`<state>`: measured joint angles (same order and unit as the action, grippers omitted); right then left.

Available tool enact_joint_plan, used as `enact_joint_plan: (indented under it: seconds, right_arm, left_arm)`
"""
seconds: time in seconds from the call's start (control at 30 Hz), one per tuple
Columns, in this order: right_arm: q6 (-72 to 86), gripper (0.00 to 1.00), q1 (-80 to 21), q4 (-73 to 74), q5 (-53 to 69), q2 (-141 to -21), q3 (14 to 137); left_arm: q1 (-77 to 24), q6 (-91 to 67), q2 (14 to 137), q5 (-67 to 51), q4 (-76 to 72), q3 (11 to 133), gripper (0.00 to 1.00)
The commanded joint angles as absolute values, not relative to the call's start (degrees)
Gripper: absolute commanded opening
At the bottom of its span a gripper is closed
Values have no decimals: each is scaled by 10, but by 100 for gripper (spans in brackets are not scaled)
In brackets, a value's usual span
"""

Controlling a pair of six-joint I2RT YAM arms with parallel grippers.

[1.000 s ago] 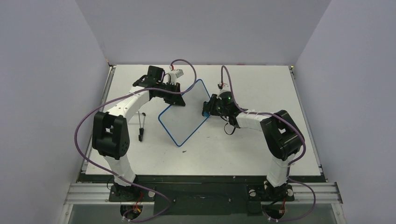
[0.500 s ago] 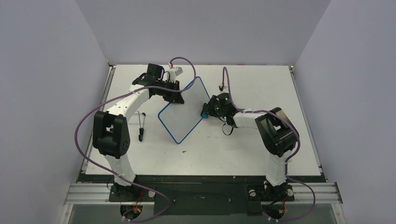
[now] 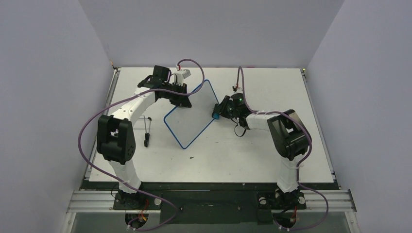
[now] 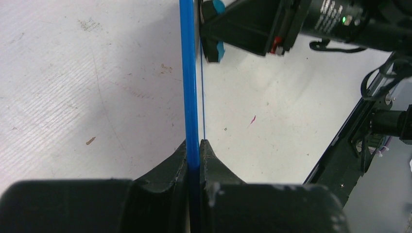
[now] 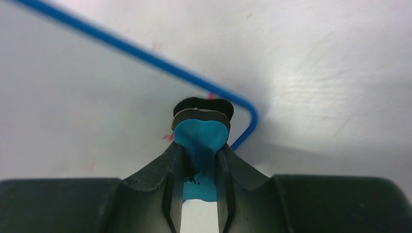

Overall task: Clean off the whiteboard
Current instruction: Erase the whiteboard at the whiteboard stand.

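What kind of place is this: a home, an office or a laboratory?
Most likely a laboratory robot cell: a left arm and a right arm are mounted on a metal rail beside a white table, and plain walls enclose it on three sides.

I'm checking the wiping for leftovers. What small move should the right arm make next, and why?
Probably a short sideways wipe over the corner of the blue-rimmed white whiteboard. The right gripper pinches the blue-and-black eraser there, small red marks show beside its pad, and the left gripper clamps the board's rim in its jaws, steadying it.
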<state>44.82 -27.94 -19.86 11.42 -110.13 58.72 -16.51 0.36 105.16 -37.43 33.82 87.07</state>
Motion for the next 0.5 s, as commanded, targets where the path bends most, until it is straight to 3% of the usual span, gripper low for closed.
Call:
enact_joint_plan:
  seconds: [0.0, 0.47]
  right_arm:
    - [429, 0, -259, -210, 104, -1133, 641]
    - [457, 0, -346, -265, 242, -1109, 643]
  left_arm:
    - [-181, 37, 1065, -434, 364, 888, 0]
    - [-181, 52, 1072, -432, 379, 889, 0]
